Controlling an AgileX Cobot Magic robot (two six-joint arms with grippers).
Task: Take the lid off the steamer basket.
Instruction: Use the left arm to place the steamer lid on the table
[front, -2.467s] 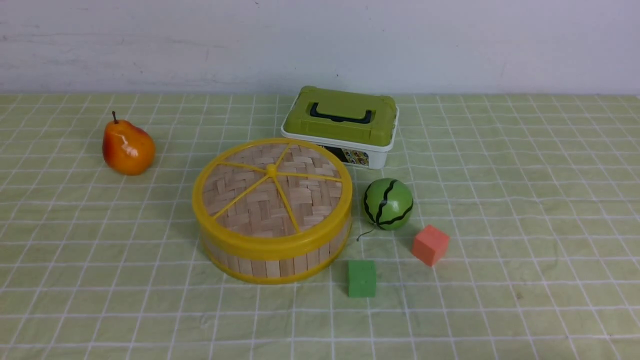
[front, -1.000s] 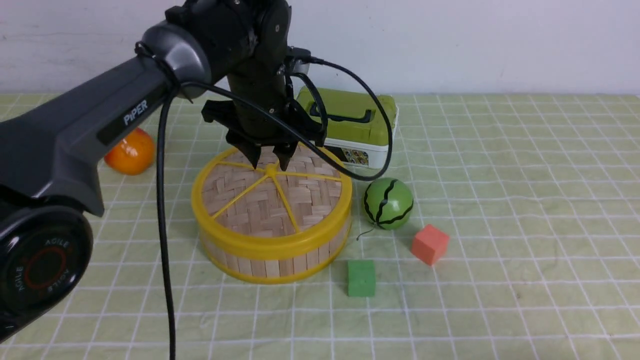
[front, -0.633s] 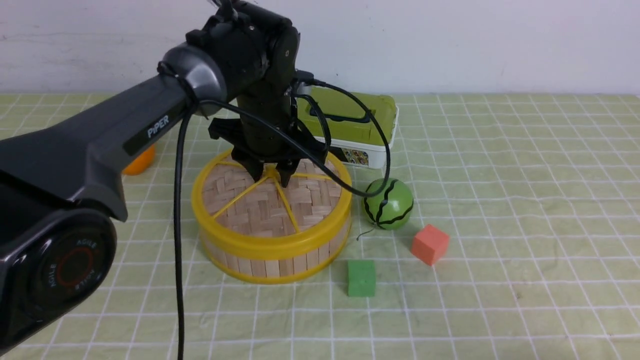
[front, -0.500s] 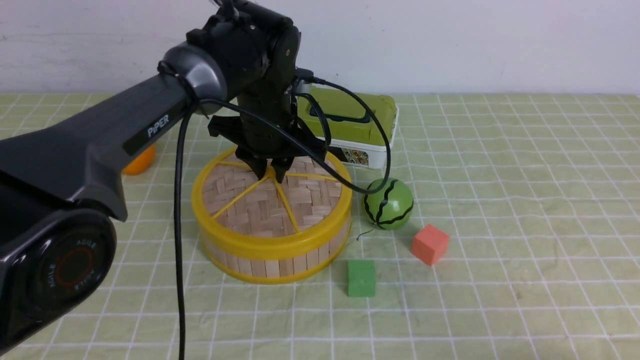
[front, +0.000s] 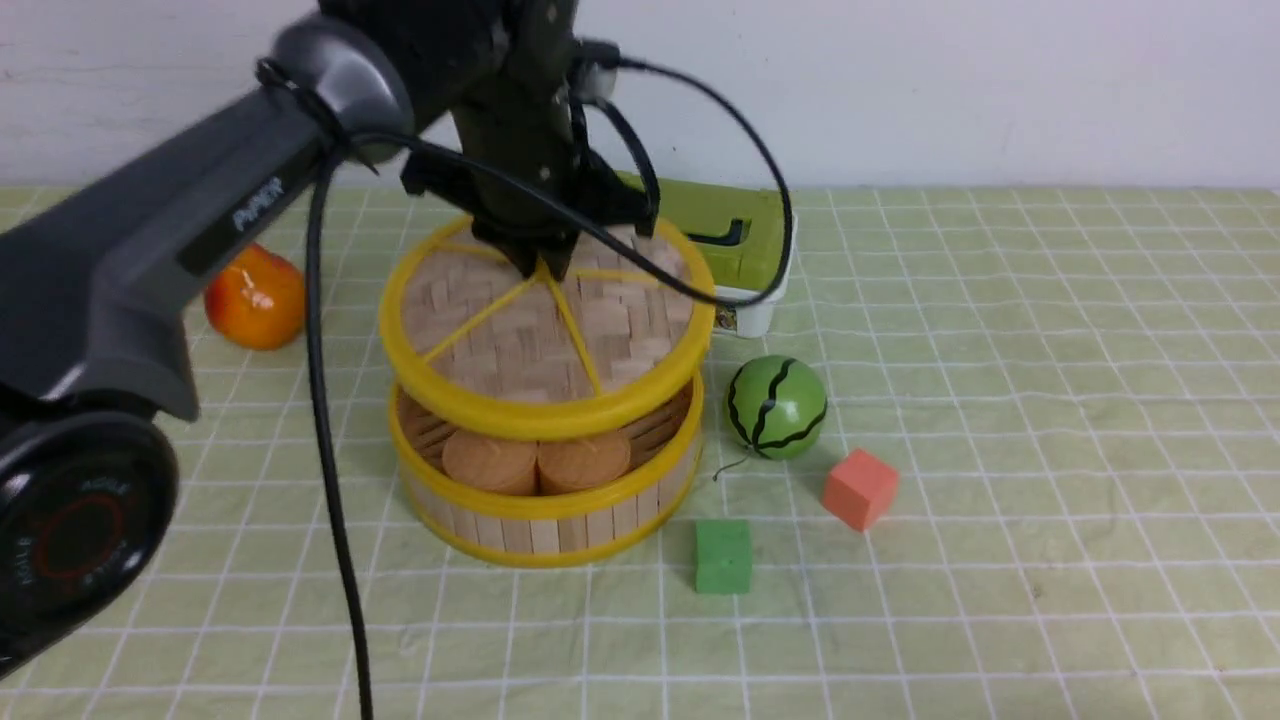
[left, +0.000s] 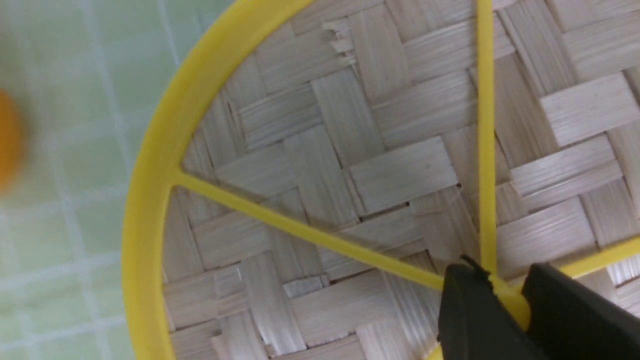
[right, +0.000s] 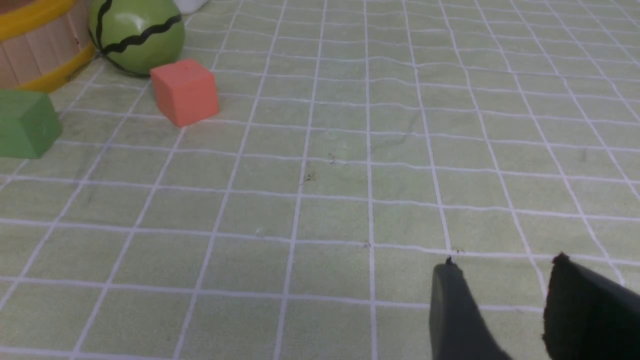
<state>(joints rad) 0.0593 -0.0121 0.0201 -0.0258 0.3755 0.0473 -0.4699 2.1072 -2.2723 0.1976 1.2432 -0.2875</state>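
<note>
My workplace looks like a robot test lab: a green checked cloth (front: 1000, 400) under the steamer basket (front: 545, 522), a bare white wall (front: 1000, 90) behind it, a toy watermelon (front: 776, 407), green cube (front: 723, 556) and red cube (front: 860, 488) just beside it.

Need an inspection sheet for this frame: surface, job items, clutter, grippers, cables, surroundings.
Surface: green checked cloth, flat, a few faint specks.
Job's things: lid held above steamer basket, gap visible at the front; two round brown pieces inside.
Clutter: pear, watermelon ball, red cube, green cube, white box with green lid.
Grippers: left gripper jaws shut on the lid's centre knob; right gripper open, empty, over bare cloth.
Cables: black cable hangs from the left arm.
Surroundings: white wall.
</note>
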